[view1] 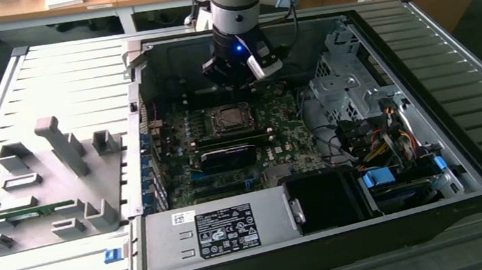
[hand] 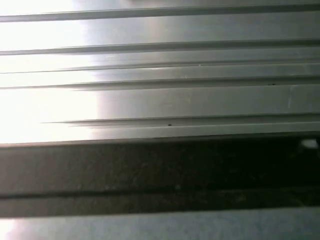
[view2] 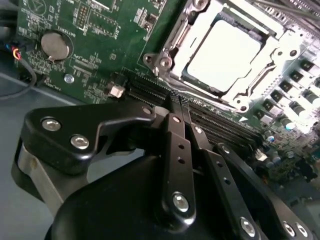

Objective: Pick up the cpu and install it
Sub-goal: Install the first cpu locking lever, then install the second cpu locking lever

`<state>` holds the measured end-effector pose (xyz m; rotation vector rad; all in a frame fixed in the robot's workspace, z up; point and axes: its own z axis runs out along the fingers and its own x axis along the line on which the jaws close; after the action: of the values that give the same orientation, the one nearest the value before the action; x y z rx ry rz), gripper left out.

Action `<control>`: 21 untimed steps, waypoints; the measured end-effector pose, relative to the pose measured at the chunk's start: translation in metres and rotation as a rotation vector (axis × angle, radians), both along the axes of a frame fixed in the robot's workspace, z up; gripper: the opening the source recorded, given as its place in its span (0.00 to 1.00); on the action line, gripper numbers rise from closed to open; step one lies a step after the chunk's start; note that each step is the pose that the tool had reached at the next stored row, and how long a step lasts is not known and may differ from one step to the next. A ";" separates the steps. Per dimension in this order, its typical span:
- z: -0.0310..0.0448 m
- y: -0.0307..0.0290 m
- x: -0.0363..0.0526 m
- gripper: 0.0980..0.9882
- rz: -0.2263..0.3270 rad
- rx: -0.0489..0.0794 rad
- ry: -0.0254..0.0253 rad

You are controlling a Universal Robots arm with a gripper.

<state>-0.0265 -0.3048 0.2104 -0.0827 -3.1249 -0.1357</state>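
The cpu (view1: 231,116) lies flat in the motherboard socket inside the open computer case; in the second wrist view the cpu (view2: 224,54) shows as a bright silver square inside the metal socket frame (view2: 165,60). My gripper (view1: 235,86) hangs above the board, just behind the socket in the exterior view. In the second wrist view the gripper (view2: 176,106) has its two black fingers pressed together with nothing between them. It is apart from the cpu, over the dark memory slots (view2: 145,90).
The case walls (view1: 137,85) surround the board. A power supply (view1: 220,231) fills the front and a drive cage (view1: 345,89) with cables stands on the exterior view's right. A grey fixture plate (view1: 53,163) holding a green memory stick (view1: 16,215) lies on the exterior view's left. The first wrist view shows the ribbed metal table (hand: 160,100).
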 end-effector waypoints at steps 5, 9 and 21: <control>-0.0001 -0.0045 0.0000 0.03 0.000 0.000 0.0000; -0.0001 -0.0063 0.0000 0.03 0.000 0.000 0.0000; -0.0001 -0.0113 0.0000 0.03 0.000 -0.001 0.0000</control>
<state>-0.0266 -0.3162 0.2103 -0.0829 -3.1250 -0.1342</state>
